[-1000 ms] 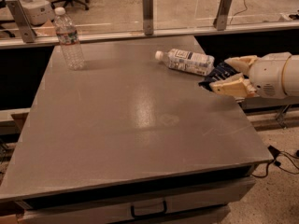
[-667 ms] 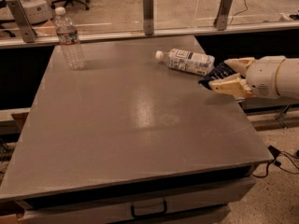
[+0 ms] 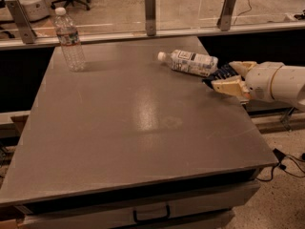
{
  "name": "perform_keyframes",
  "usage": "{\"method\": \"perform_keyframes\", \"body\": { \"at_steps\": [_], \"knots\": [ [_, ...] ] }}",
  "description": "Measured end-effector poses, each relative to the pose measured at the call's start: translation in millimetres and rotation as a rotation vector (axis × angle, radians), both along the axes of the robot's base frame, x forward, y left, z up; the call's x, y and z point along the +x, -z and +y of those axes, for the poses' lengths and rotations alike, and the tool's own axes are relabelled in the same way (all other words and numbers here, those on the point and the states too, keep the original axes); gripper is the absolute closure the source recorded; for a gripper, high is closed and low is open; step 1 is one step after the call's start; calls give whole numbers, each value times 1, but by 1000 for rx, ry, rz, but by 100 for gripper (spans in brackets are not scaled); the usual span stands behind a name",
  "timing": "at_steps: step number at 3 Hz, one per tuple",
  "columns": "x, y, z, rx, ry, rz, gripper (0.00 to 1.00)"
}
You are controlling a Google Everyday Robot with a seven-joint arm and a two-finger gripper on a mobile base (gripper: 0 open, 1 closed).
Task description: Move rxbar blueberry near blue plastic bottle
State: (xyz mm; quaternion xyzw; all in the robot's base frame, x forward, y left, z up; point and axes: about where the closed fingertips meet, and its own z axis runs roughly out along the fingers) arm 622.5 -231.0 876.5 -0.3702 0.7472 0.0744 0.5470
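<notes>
Little changed in one second | gripper [image 3: 234, 78] far-right, jaws releasing rxbar blueberry [image 3: 220, 74] | bar just beside lying blue plastic bottle [image 3: 190, 62] | release under way

My gripper [image 3: 225, 76], at the right edge of the desk [image 3: 119, 128], has slid a little to its left since a second ago. It has carried the rxbar blueberry [image 3: 218, 74], its jaws opening, slightly closer to the blue plastic bottle [image 3: 190, 62], now just beside it.

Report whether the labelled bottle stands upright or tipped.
Tipped: blue plastic bottle lies on its side; gripper releases rxbar blueberry at its base.
</notes>
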Motion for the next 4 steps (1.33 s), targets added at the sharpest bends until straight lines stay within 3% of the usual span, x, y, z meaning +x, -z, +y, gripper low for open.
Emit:
{"method": "perform_keyframes", "body": {
  "at_steps": [2, 3, 4],
  "knots": [
    [10, 15, 11, 54, 2, 22, 0],
    [13, 10, 25, 71, -40, 21, 0],
    [4, -21, 23, 45, -67, -25, 0]
  ]
}}
